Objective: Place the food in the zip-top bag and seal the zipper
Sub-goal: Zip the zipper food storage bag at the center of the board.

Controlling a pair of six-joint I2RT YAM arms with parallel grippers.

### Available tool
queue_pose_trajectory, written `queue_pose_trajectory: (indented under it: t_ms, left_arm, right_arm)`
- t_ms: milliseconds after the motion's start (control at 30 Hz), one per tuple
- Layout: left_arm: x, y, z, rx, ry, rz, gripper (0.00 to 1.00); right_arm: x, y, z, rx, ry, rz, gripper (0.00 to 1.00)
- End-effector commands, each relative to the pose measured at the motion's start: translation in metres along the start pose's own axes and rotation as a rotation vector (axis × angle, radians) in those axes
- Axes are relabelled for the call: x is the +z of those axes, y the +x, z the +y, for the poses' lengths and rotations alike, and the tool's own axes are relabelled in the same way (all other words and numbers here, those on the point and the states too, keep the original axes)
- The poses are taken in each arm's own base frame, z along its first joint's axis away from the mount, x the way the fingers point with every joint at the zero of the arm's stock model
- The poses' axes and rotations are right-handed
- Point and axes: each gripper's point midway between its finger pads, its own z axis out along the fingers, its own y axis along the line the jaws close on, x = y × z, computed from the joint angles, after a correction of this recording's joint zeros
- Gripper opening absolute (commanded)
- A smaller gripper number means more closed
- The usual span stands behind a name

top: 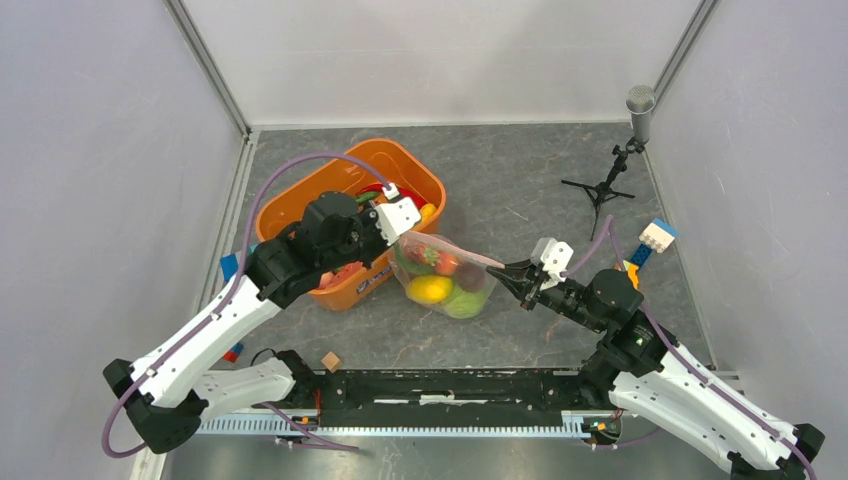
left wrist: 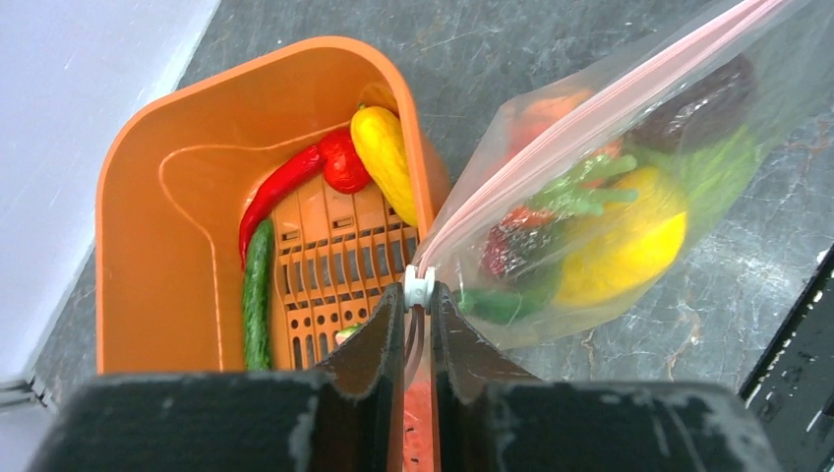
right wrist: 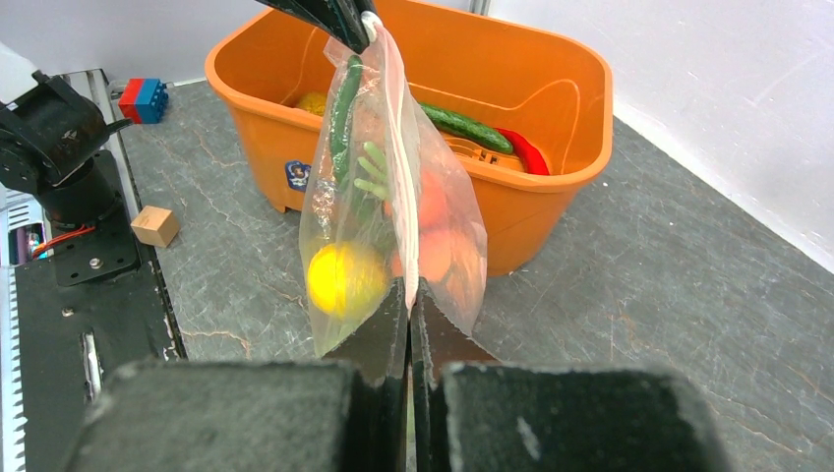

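Pink zipper (top: pixel 455 249) stretches between left claw (left wrist: pixel 418 295) and right claw (right wrist: pixel 408 295), both pinching it.

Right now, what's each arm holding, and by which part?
Both hold the bag by its zipper: left jaws on the slider end, right jaws on the opposite end.

Bright, even light, soft shadows, faint sheen on the zip-top bag (right wrist: pixel 393 206).

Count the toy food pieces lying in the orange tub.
At least 5 in view: a red chilli, a red round piece at its tip, a yellow piece against the orange tub wall, a green cucumber along the floor's edge, a red watermelon slice. Others may be hidden beneath the left gripper.
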Motion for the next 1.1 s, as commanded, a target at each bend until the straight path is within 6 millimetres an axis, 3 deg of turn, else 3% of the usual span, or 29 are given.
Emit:
queue_pose_trajectory:
  t_ms: [0,200,467,600,633,700,833,967,1067]
  left_arm:
    - [-0.021,0.032,0.044,0.008,-0.229,0.126,0.02]
    - [-0.027,0.027,0.057,-0.025,-0.310,0.095,0.02]
    - [-0.027,0.029,0.057,-0.026,-0.323,0.084,0.04]
    - [-0.026,0.026,0.054,-0.040,-0.306,0.065,0.23]
    - [-0.025,0.023,0.052,-0.043,-0.291,0.052,0.31]
    - [-0.027,0.016,0.050,-0.058,-0.278,0.019,0.58]
    - [-0.036,-0.003,0.048,-0.099,-0.262,-0.066,0.83]
    - [-0.051,-0.027,0.047,-0.137,-0.244,-0.173,0.99]
    - [-0.062,-0.043,0.045,-0.155,-0.224,-0.241,1.00]
  right_arm:
    - [-0.003,-0.027,-0.007,-0.019,0.034,-0.086,0.00]
    - [-0.002,-0.028,-0.007,-0.015,0.034,-0.094,0.00]
    - [-0.001,-0.027,-0.006,-0.013,0.027,-0.097,0.00]
    - [0.001,-0.026,-0.007,-0.012,0.035,-0.091,0.00]
    - [0.001,-0.027,-0.008,-0.012,0.041,-0.092,0.00]
    - [0.001,-0.027,-0.012,-0.011,0.062,-0.090,0.00]
    - [0.000,-0.028,-0.021,-0.007,0.110,-0.073,0.00]
    - [-0.003,-0.033,-0.043,-0.012,0.228,-0.039,0.00]
    - [-0.008,-0.040,-0.059,-0.040,0.307,-0.003,0.00]
